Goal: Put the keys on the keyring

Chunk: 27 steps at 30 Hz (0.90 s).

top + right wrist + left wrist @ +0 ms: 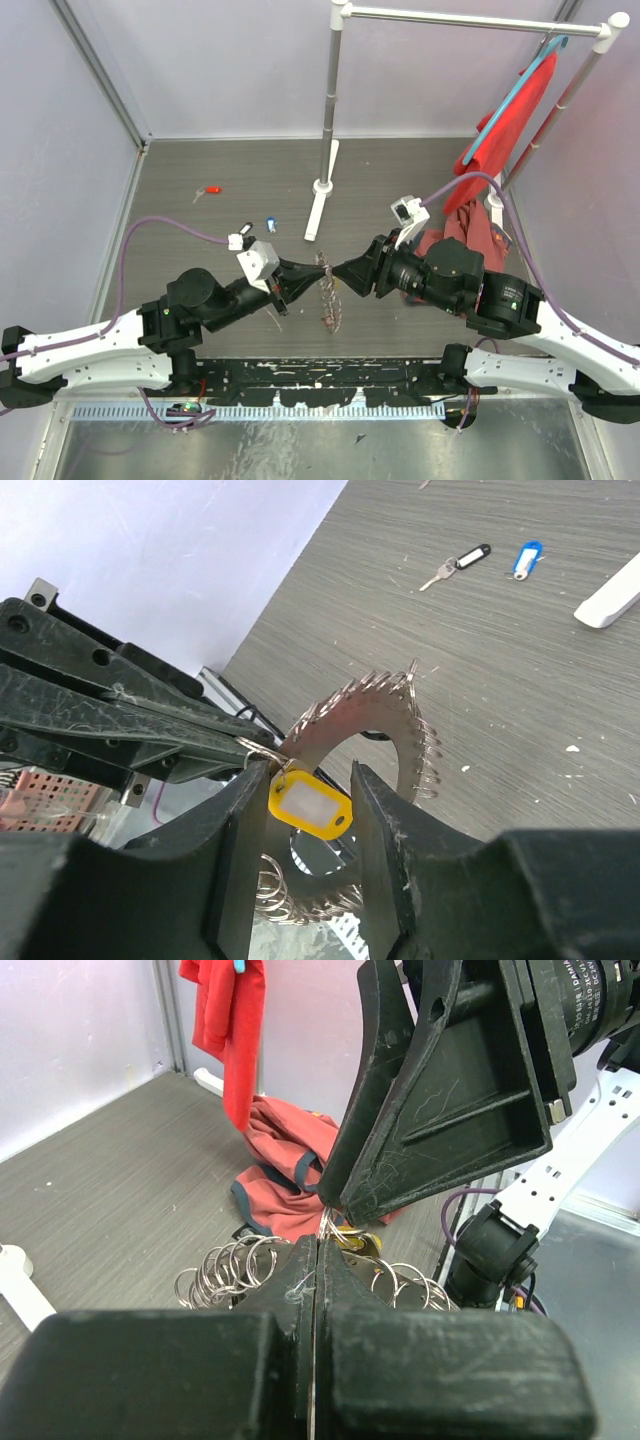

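**Both grippers meeting at the keyring, yellow key between the fingers of the right one**

I am looking at the lower middle of the top view, where the two arms are meeting tip to tip above the table (pixel 420 180). The left gripper (pixel 316 1252) is pressing its fingers fully together on the thin edge of the keyring (pixel 350 715), and is holding it upright off the table. The right gripper (pixel 308 776) is keeping its fingers narrow, and the head of the yellow key (pixel 310 808) is sitting between them, not yet gripped. The small metal loop of this key is lying against the ring, just beside the left fingertips.

I am counting four keys. One is the yellow one. The black key (pixel 465 558) and the blue key (pixel 527 558) are lying near each other on the table, in the upper right of the right wrist view. The red key (pixel 211 190) is lying alone, in the upper left of the top view.
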Each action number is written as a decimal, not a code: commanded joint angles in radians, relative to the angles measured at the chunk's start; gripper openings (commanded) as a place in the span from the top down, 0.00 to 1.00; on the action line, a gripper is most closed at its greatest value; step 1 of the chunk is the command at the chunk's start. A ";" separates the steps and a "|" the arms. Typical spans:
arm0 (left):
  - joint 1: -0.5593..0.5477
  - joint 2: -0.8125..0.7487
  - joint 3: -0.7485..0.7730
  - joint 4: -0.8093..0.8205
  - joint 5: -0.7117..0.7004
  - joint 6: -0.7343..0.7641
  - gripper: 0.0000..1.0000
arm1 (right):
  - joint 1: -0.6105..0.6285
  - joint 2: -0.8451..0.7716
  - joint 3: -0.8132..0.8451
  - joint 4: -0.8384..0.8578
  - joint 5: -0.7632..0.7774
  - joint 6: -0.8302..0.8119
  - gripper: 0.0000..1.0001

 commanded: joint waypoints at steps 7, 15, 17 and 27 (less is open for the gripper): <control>-0.002 -0.015 -0.002 0.085 0.004 0.002 1.00 | 0.002 -0.008 -0.003 0.091 -0.038 0.025 0.59; -0.002 -0.016 -0.003 0.086 0.002 0.002 1.00 | 0.002 0.006 -0.013 0.097 -0.048 0.026 0.67; -0.002 -0.017 -0.005 0.085 0.001 0.003 1.00 | 0.002 0.007 -0.012 0.098 -0.049 0.025 0.73; -0.002 -0.022 -0.005 0.083 -0.008 0.008 1.00 | 0.002 0.017 0.017 0.033 -0.016 0.010 0.83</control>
